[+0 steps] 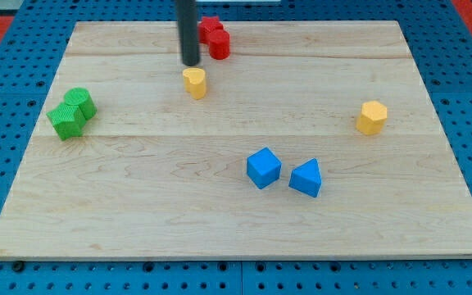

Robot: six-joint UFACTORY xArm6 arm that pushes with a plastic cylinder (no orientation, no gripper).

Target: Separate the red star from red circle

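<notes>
The red star [211, 28] and the red circle [220, 44] sit touching each other near the view's top edge of the board, the star behind and slightly left of the circle. My tip [190, 62] stands just left of and below the red pair, a short gap from the red circle. It is directly above a small yellow block [194, 82].
Two green blocks [72, 112] touch at the view's left. A yellow hexagon block [371, 117] lies at the right. A blue cube [263, 167] and a blue triangular block [306, 178] lie at lower centre. The wooden board [138, 213] rests on a blue pegboard.
</notes>
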